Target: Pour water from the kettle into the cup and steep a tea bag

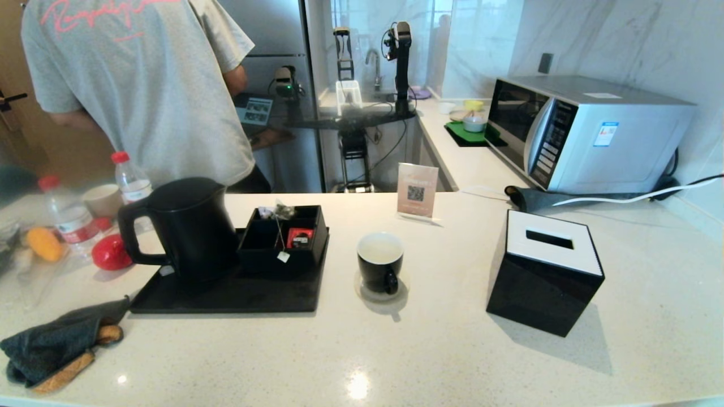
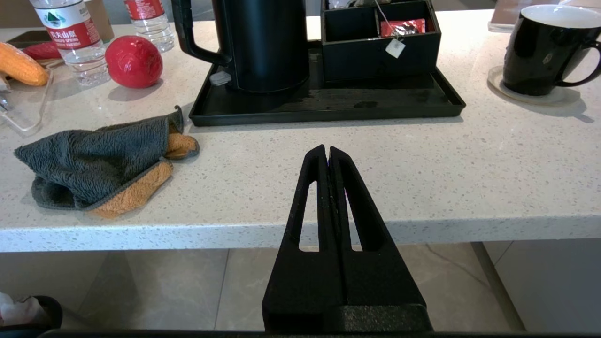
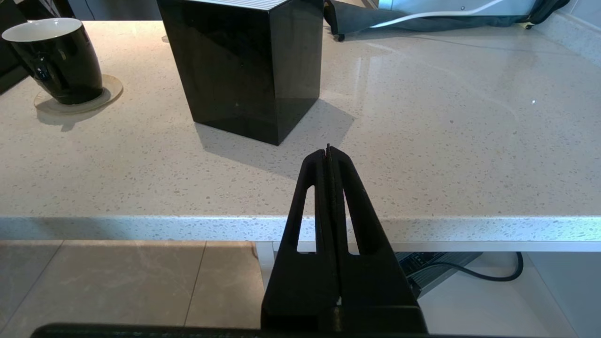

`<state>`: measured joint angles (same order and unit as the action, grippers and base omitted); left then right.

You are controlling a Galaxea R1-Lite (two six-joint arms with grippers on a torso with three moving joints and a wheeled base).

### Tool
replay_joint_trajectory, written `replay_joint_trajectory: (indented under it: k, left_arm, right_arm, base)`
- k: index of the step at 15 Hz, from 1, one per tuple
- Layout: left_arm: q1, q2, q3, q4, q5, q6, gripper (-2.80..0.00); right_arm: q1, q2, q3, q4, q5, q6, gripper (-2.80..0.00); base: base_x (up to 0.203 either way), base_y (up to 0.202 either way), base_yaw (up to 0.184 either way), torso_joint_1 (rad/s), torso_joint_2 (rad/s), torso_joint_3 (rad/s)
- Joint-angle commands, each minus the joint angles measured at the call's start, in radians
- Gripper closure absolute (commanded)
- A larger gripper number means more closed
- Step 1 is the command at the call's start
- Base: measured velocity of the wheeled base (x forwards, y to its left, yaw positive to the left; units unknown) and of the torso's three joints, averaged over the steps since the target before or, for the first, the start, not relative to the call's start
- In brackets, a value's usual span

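Note:
The matte black kettle stands on a black tray, handle to the left. Beside it a black organiser box holds the tea bag; its string and tag hang over the front. The black cup sits on a coaster at mid counter, its white inside pale yellowish. My left gripper is shut and empty, held before the counter's front edge, short of the tray. Further right along that edge my right gripper is shut too, facing the tissue box.
A black cube tissue box stands right of the cup. A grey-orange cloth lies at front left. Bottles, a red ball and a paper cup crowd the left. A microwave and a person are behind.

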<state>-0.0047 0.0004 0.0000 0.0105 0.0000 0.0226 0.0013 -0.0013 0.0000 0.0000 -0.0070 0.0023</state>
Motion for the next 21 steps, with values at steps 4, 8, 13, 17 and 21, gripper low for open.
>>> replay_joint_trajectory:
  k: [4,8,13,17,21]
  left_arm:
    - [0.000,0.000,0.000,0.000,0.002,-0.004,0.00]
    - [0.000,0.000,0.000,0.000,-0.003,-0.006,0.00]
    - [0.000,0.000,0.000,0.000,0.003,-0.009,0.00]
    - [0.000,0.000,0.000,0.000,0.005,-0.012,0.00]
    - [0.000,0.088,-0.099,0.005,0.004,-0.012,0.00]
  right_arm:
    - [0.000,0.001,0.000,0.000,0.000,0.001,0.00]
    - [0.000,0.001,0.000,0.000,0.001,0.000,0.00]
    - [0.000,0.001,0.000,0.000,0.001,0.000,0.00]
    - [0.000,0.001,0.000,0.000,0.001,0.000,0.00]
    - [0.000,0.001,0.000,0.000,-0.001,-0.001,0.00]
  base:
    - [0.000,0.000,0.000,0.000,0.00,0.000]
    - [0.000,0.000,0.000,0.000,0.00,0.000]
    - [0.000,0.000,0.000,0.000,0.00,0.000]
    - [0.000,0.000,0.000,0.000,0.00,0.000]
    - [0.000,0.000,0.000,0.000,0.00,0.000]
